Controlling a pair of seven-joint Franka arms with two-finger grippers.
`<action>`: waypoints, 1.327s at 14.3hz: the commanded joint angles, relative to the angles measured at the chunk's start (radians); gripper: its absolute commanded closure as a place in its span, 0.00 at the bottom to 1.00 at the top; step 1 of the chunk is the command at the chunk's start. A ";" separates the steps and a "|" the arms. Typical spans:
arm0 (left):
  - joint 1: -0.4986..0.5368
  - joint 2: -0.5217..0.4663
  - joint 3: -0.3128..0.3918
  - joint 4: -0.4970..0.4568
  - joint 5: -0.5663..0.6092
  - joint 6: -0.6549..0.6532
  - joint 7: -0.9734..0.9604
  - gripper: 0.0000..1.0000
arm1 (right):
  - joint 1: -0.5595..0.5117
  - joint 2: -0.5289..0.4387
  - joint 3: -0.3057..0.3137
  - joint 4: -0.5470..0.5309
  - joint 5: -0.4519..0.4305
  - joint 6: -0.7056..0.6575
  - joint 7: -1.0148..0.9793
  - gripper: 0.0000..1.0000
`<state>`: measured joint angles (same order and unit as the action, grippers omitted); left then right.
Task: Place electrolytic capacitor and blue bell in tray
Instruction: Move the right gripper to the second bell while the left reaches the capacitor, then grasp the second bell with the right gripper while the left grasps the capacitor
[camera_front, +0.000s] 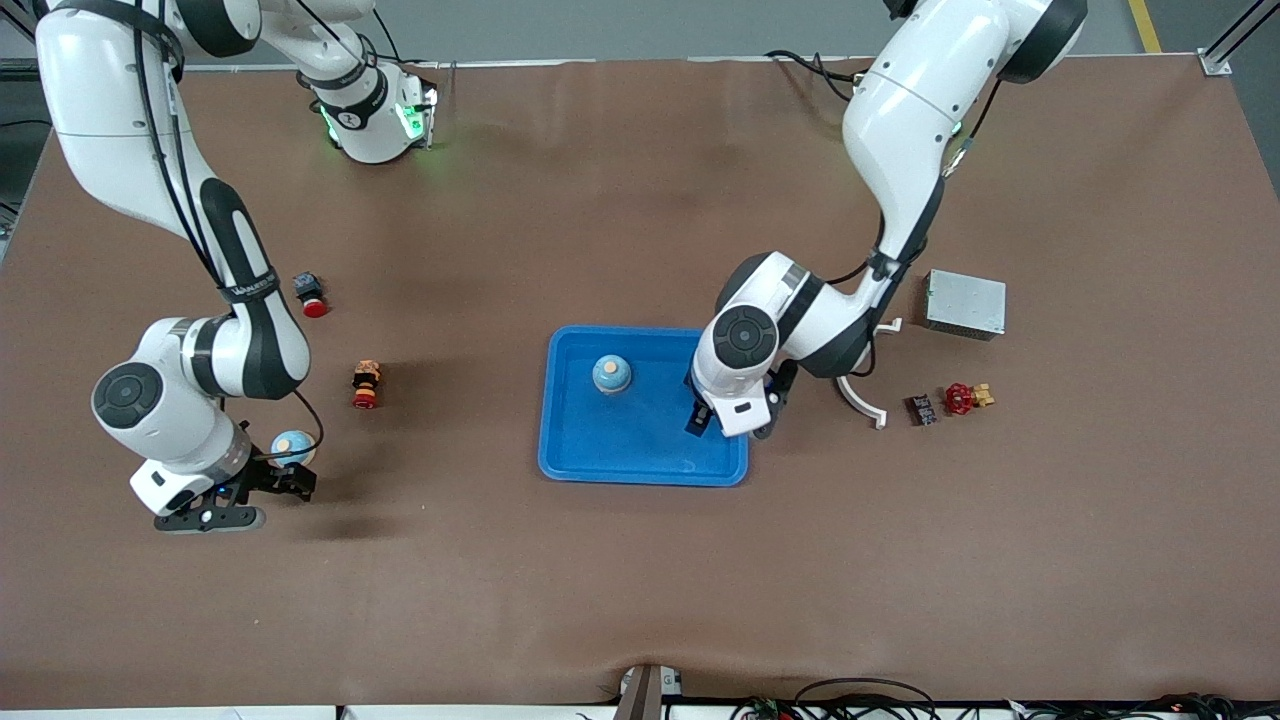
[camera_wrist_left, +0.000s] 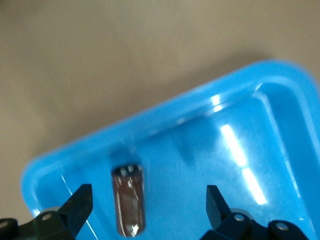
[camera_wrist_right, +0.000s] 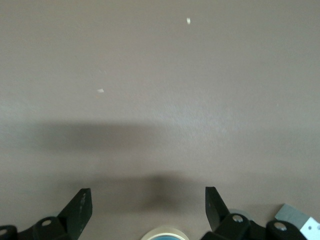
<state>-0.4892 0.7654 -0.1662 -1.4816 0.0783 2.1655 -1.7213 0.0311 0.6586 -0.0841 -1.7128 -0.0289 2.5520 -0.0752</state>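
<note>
Two parts matter here, and one is placed: the electrolytic capacitor (camera_wrist_left: 128, 201) lies in the tray (camera_front: 580, 460) under the left end effector (camera_wrist_left: 149, 206), whose fingers stand apart around it, gripping nothing. A blue bell (camera_front: 611, 374) already sits in the tray. A second blue bell (camera_front: 292, 447) rests on the worktop beside the right end effector (camera_front: 240, 497), fingers spread wide. Next, I judge, the left arm should lift clear
</note>
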 joint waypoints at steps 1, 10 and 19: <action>0.032 -0.078 0.001 -0.014 0.089 -0.116 0.115 0.00 | -0.054 -0.062 0.030 -0.083 0.001 0.008 -0.044 0.00; 0.293 -0.316 -0.013 -0.124 0.072 -0.273 0.719 0.00 | -0.260 -0.093 0.202 -0.198 0.006 0.021 -0.069 0.00; 0.598 -0.549 -0.013 -0.416 0.037 -0.212 1.411 0.00 | -0.249 -0.094 0.202 -0.235 0.004 0.019 -0.069 0.00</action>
<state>0.0689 0.2707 -0.1678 -1.8077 0.1298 1.8990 -0.4062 -0.2036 0.6020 0.1054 -1.9090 -0.0275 2.5640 -0.1302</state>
